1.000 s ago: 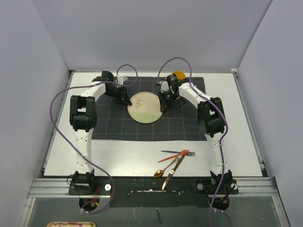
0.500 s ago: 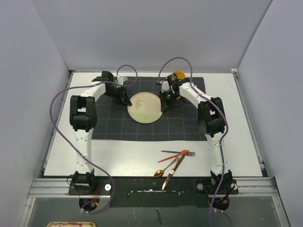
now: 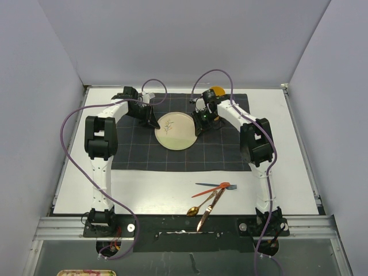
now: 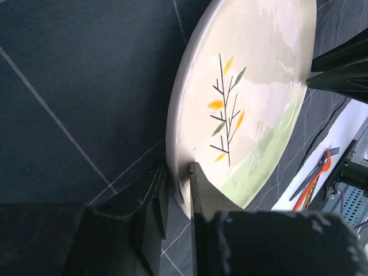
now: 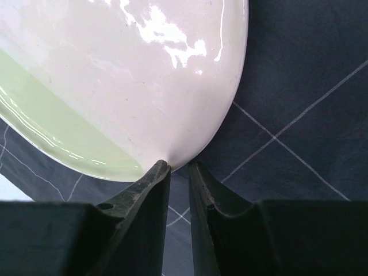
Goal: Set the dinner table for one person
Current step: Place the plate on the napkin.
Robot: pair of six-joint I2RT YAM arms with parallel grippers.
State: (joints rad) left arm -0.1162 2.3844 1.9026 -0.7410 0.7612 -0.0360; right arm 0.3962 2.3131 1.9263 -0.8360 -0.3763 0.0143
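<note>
Tabletop (image 3: 144, 192): large, flat, white, rectangular, metal rail at near edge. Spanned the whole workspace beneath both arms. Bore dark grey grid-lined cloth (image 3: 224, 155) across its far middle and, on that, round cream plate with sprig motif (image 3: 175, 131). Found left gripper (image 4: 175, 187) clamped on plate's rim. Found right gripper (image 5: 178, 168) at opposite rim, jaws barely parted; could not tell whether gripping. Noted orange, blue and gold cutlery (image 3: 210, 198) near front edge.

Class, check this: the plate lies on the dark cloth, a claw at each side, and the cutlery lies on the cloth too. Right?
No: the cutlery lies off the cloth, on the white dinner table, as the top view shows.
</note>
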